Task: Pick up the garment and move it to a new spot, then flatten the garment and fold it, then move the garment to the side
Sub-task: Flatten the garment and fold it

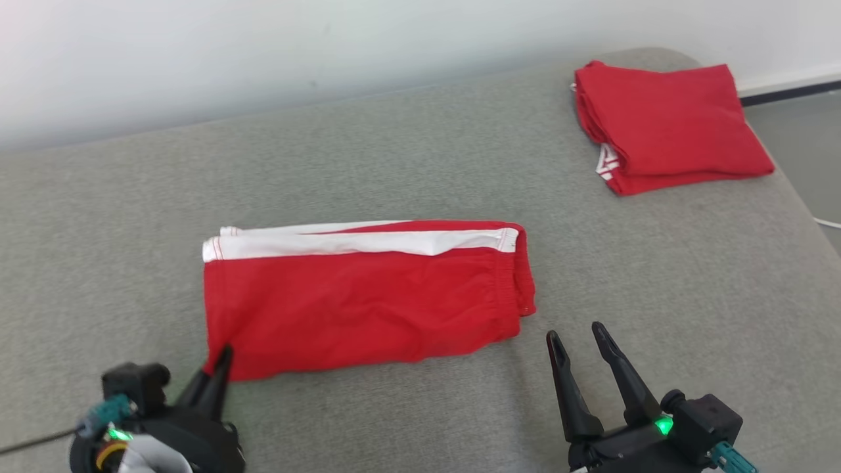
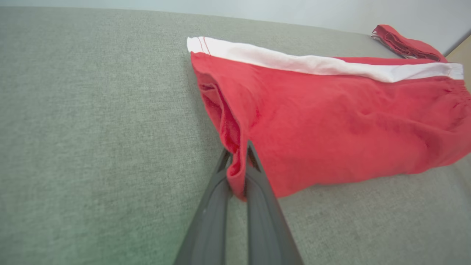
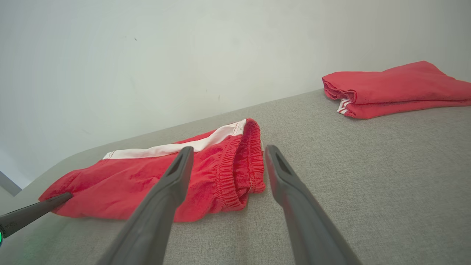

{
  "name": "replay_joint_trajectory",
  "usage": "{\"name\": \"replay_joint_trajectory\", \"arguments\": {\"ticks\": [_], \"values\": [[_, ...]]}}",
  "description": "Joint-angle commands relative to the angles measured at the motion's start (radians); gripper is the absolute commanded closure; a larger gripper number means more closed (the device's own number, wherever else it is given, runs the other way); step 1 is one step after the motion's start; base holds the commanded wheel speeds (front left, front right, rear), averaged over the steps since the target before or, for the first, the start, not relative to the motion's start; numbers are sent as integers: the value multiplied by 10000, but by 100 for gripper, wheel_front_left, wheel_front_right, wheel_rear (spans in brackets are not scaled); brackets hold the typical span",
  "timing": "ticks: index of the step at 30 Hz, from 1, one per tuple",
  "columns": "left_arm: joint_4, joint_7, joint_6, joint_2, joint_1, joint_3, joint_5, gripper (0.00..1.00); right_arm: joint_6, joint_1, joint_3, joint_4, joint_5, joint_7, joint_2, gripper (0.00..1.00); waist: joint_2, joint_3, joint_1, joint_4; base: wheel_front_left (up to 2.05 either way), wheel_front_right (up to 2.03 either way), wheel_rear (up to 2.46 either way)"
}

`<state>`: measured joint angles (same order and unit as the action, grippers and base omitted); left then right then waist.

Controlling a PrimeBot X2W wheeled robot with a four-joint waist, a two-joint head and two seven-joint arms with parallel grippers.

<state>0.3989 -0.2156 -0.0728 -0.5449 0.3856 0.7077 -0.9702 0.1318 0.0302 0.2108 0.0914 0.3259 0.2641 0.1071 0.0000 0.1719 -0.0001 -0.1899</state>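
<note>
The garment (image 1: 361,299) is a pair of red shorts with a white side stripe, lying folded lengthwise in the middle of the grey surface. My left gripper (image 1: 222,360) is shut on its near left corner; in the left wrist view the red hem (image 2: 235,171) is pinched between the two dark fingers (image 2: 257,191). My right gripper (image 1: 578,335) stands open just off the garment's near right corner, by the elastic waistband (image 3: 239,165), touching nothing. The garment (image 3: 147,176) lies ahead of the right fingers.
A second red garment (image 1: 670,125), folded into a square, lies at the far right corner of the grey padded surface (image 1: 394,164). A pale wall runs behind. The surface's right edge drops to the floor (image 1: 808,151).
</note>
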Motion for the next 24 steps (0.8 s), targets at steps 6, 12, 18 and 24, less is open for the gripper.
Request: {"name": "replay_joint_trajectory", "arguments": {"ticks": [6,12,18,24], "values": [[-408,-160,-346,214,-616,85,103,100,-30,-131,2,116,-39,-4,52,0,0,-112,1,349,0,0,0],[-183,-459,-770,470,-637,-229,766,0,-30,105,123,247,-132,-4,108,0,0,-197,1,369,0,0,0],[-1114,-496,-1012,1234,-1296,-2234,2333,0,-30,297,-209,165,-256,-2,36,0,0,-304,1,464,0,0,0],[-2092,-495,-897,2024,-2155,-4041,4757,0,-30,346,-565,136,-439,-4,-110,0,0,-433,1,739,0,0,0]]}}
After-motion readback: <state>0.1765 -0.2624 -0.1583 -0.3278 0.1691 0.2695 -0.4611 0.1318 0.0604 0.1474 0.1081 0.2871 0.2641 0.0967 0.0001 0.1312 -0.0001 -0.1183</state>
